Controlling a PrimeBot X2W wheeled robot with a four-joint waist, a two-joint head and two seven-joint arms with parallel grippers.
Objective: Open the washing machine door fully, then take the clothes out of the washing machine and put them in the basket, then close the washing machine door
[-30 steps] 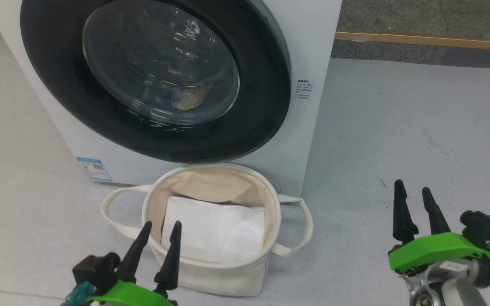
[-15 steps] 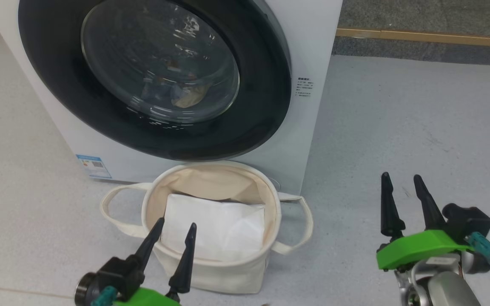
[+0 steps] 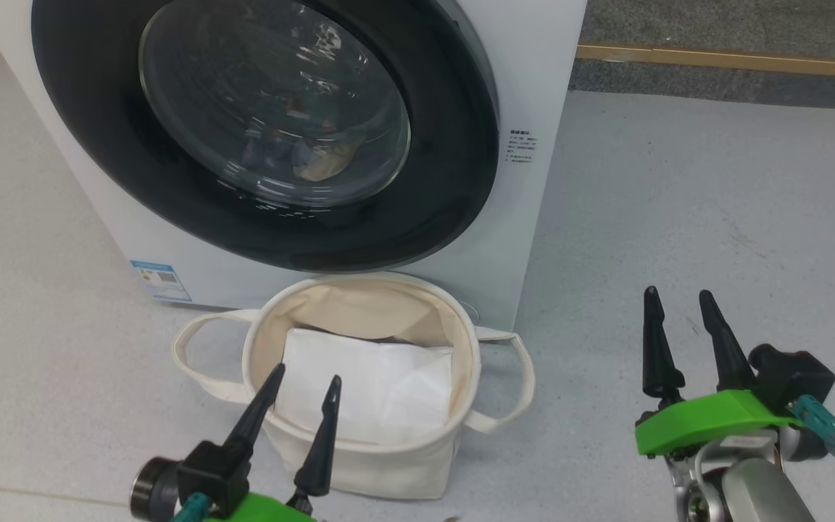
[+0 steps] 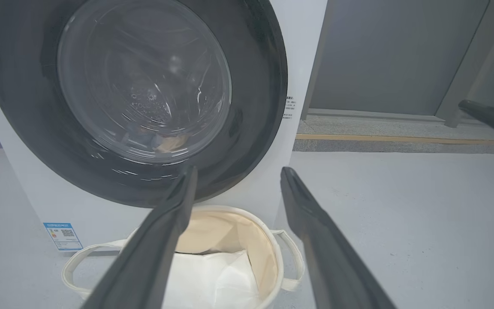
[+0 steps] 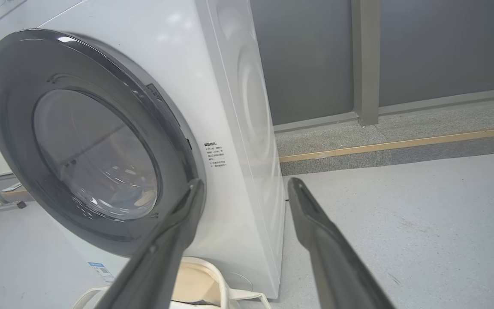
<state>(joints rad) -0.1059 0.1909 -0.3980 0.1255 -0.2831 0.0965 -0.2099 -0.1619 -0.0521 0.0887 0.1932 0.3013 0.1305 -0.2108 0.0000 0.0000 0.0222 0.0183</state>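
Clothes [image 3: 316,156] lie inside the washer [image 3: 533,72], behind its shut door [image 3: 446,145]. Left claw [image 3: 307,373] hangs released and empty, over the basket [image 3: 251,348] rim, near a white sheet [image 3: 374,384]. Right claw [image 3: 677,292], spread and empty, hovers above the floor [image 3: 678,203], well right of the basket.

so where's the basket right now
In the head view the basket sits on the floor just in front of the washer, below its door, with the left gripper over its near rim.
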